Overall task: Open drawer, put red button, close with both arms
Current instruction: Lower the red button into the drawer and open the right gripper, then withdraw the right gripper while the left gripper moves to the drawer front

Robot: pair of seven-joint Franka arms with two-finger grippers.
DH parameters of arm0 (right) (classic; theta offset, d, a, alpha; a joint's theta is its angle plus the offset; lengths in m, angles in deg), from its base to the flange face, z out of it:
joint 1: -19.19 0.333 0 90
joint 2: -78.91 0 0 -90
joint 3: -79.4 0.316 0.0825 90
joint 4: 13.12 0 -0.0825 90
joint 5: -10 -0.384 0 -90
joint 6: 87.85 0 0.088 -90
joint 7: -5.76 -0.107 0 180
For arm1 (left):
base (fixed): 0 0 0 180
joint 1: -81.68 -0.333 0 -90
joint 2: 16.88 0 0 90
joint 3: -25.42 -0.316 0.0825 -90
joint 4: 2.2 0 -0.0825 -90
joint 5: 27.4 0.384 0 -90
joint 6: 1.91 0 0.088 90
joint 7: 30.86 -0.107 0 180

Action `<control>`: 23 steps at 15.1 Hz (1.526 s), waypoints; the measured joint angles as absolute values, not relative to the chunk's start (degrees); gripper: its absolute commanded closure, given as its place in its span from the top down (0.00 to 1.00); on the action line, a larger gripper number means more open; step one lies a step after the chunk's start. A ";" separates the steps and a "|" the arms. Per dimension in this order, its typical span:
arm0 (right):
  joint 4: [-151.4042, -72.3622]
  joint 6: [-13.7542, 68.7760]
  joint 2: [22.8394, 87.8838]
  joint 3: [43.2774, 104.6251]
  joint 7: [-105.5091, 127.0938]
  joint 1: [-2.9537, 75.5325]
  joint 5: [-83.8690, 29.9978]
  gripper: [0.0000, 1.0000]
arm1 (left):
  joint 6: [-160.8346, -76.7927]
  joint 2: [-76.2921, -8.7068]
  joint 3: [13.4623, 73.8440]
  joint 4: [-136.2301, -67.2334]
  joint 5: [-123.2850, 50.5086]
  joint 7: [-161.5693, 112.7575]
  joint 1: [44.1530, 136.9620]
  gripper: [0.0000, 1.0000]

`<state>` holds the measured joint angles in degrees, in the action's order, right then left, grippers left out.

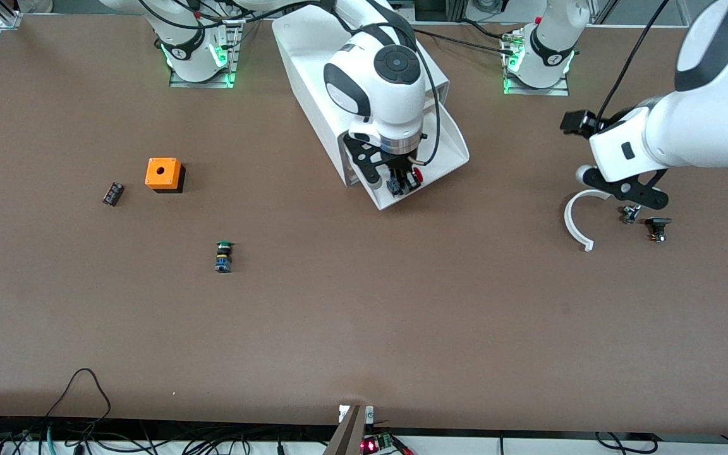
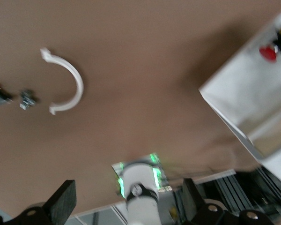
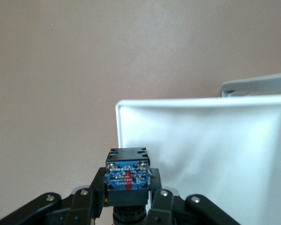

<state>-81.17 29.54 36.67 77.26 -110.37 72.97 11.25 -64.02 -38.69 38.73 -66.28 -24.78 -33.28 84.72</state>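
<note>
Two pincers reported | right pincer (image 1: 400,181), frame centre, clamped on red button (image 3: 127,174) above pulled-out drawer (image 1: 449,148), for release | left pincer (image 2: 126,206) spread apart, moving over counter (image 1: 364,328).

No readable text, brand, number or sign appears anywhere. The blue base of the red button (image 3: 127,174) carries a small red mark and tiny print, too fine to make out.

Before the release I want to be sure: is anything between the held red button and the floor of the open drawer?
Nothing visible is. The right gripper holds the red button over the open drawer, whose white floor looks bare.
</note>
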 measured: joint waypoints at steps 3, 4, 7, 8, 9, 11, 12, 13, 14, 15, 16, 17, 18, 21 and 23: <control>-81.17 30.91 35.50 77.08 -112.02 73.50 11.30 1.00 | -73.34 -40.75 38.30 -65.94 -23.64 -32.70 85.02 1.00; -81.07 30.96 35.51 76.95 -112.08 73.50 11.30 1.00 | -74.18 -41.35 38.19 -65.84 -23.64 -32.51 84.98 1.00; -80.12 30.95 35.57 76.61 -112.08 73.50 11.36 1.00 | -74.52 -41.93 38.15 -65.23 -23.64 -32.10 84.97 1.00; -79.64 30.98 35.59 76.38 -112.01 73.50 11.58 1.00 | -74.62 -41.93 38.15 -65.07 -23.64 -31.91 84.97 1.00; -78.79 30.97 35.64 76.12 -111.53 73.47 12.07 1.00 | -75.04 -41.93 38.15 -64.92 -23.64 -31.22 84.97 1.00; -76.74 30.52 36.03 75.22 -108.06 73.27 12.70 1.00 | -76.83 -41.93 38.19 -64.85 -23.64 -27.77 85.02 1.00; -76.14 30.05 36.51 74.77 -104.88 72.80 12.70 1.00 | -77.78 -41.94 38.32 -64.90 -23.64 -24.97 85.08 1.00; -75.83 29.60 37.09 74.67 -100.34 71.69 12.69 1.00 | -78.73 -41.93 38.59 -65.06 -24.24 -21.64 85.14 1.00; -75.75 29.14 37.72 74.62 -95.29 70.21 12.48 1.00 | -79.84 -41.93 38.89 -65.35 -25.98 -18.63 85.17 1.00; -75.74 28.42 38.27 74.56 -90.01 68.36 11.73 1.00 | -81.76 -41.88 39.01 -65.98 -28.37 -16.13 85.17 1.00; -75.74 27.72 38.68 74.51 -84.26 66.18 10.62 1.00 | -84.71 -41.83 39.01 -67.10 -29.87 -14.21 85.16 1.00; -75.75 26.81 38.97 74.46 -77.72 63.89 9.77 1.00 | -88.03 -41.81 39.01 -68.66 -30.51 -12.24 85.16 1.00; -75.77 25.43 39.15 74.39 -71.67 61.73 9.23 1.00 | -91.12 -41.80 39.05 -70.67 -30.76 -9.76 85.18 1.00; -77.23 23.39 39.78 74.27 -57.65 55.98 7.53 1.00 | -96.36 -41.71 39.59 -76.30 -30.71 -2.20 86.06 1.00; -79.72 23.31 40.76 74.15 -48.04 52.33 6.68 1.00 | -99.08 -41.42 39.83 -79.90 -29.14 4.86 88.33 1.00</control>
<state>-79.72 23.31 40.76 74.15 -48.04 52.33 6.68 -99.08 -41.42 39.83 -79.90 -29.14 4.86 88.33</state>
